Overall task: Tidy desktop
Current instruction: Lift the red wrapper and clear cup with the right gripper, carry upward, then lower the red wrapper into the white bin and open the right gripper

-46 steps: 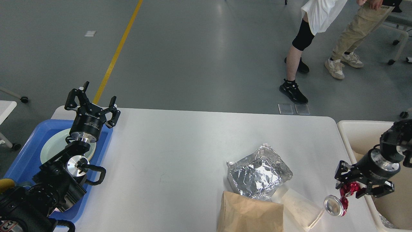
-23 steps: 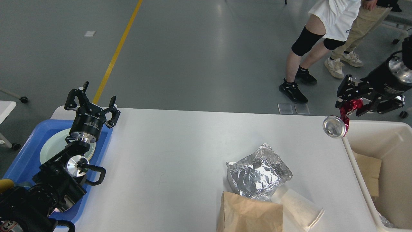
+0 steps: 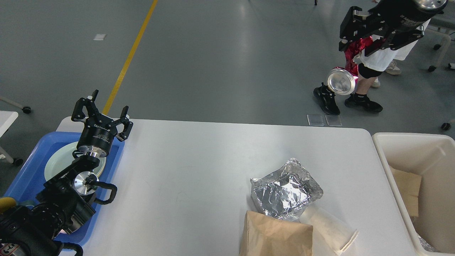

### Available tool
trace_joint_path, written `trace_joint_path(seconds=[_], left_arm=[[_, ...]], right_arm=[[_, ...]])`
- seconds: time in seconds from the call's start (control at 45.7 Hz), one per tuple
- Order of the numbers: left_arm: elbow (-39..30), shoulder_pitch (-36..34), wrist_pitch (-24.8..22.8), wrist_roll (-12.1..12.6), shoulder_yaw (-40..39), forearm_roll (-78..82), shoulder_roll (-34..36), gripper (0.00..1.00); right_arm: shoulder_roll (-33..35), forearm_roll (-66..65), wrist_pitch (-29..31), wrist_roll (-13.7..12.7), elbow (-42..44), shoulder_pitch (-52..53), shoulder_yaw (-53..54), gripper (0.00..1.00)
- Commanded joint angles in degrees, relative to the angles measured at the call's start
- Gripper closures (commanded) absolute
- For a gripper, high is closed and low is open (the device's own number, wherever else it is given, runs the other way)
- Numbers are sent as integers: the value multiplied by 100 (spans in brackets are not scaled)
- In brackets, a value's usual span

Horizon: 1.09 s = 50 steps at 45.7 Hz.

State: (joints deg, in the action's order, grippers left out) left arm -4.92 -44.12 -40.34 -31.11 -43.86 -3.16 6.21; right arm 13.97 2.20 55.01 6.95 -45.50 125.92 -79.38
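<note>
The white desktop fills the middle of the head view. On its near right lie a crumpled foil container, a brown paper bag and a white paper cup on its side. My right gripper is high at the top right, beyond the table's far edge, shut on a crushed red can whose silver end faces me. My left gripper stands open and empty over the far end of the blue tray.
A pale green plate lies in the blue tray at the left. A cream-white bin at the right holds cardboard pieces. People's legs stand on the grey floor behind the table. Chair wheels show at the far right.
My right gripper has risen steeply with the red can, from low beside the bin to high above the floor beyond the table. The people behind have stepped. My left arm has not moved.
</note>
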Motion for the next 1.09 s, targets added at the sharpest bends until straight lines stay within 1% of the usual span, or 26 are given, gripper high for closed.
trace_joint_path(seconds=[0.0,0.153,0.306,0.459,0.547,0.678,0.809,0.919,1.072], left_arm=[[0,0,0,0,0,0,3,4],[0,0,0,0,0,0,3,4],[0,0,0,0,0,0,3,4],[0,0,0,0,0,0,-5,4],[0,0,0,0,0,0,-5,4],[0,0,0,0,0,0,3,4],[0,0,0,0,0,0,3,4],[0,0,0,0,0,0,3,4],[0,0,0,0,0,0,3,4]], right_arm=[[-17,0,-1,0,6,46,1,100],[97,-9,-1,0,6,46,-96,100],[387,-237,-1,0,41,20,-219,100],[773,-668,-1,0,111,-217,-333,100],[1159,-844,-1,-9,251,-454,-359,100],[1854,-1037,-1,-9,585,-1025,-324,100],[2373,-1046,-1,0,1042,-1930,-254,100],[2619,-1020,-1,8,1341,-2694,-140,100],[2751,-1020,-51,8,1403,-3697,264,100]])
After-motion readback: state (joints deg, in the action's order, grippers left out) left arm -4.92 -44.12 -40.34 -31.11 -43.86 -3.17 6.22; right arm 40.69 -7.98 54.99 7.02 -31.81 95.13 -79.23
